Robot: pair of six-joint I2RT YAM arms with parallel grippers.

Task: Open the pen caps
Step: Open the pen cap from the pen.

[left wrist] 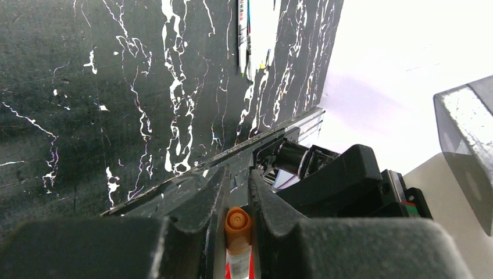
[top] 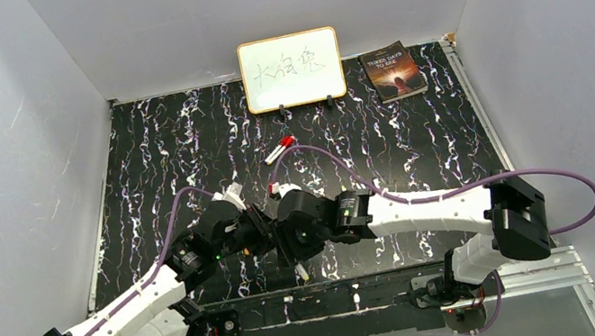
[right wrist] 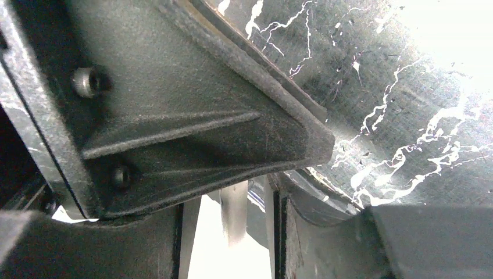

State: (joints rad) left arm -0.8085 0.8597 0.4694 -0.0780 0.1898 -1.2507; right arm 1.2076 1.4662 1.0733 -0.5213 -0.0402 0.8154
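Observation:
Both grippers meet over the front middle of the mat. My left gripper [top: 259, 229] [left wrist: 238, 177] is shut on a white-barrelled pen. Its orange cap [left wrist: 238, 222] sits on the barrel and shows between the fingers. My right gripper [top: 282, 231] [right wrist: 229, 203] faces it with jaws apart. A pale pen barrel [right wrist: 234, 212] stands in the gap, touching neither pad. The left gripper's finger [right wrist: 192, 133] fills most of the right wrist view. A red-capped pen [top: 280, 148] lies farther back on the mat.
A small whiteboard [top: 291, 70] on feet and a book [top: 392, 72] stand at the back of the black marbled mat [top: 417, 139]. White walls close in on three sides. A metal rail [top: 360, 290] runs along the near edge by the arm bases.

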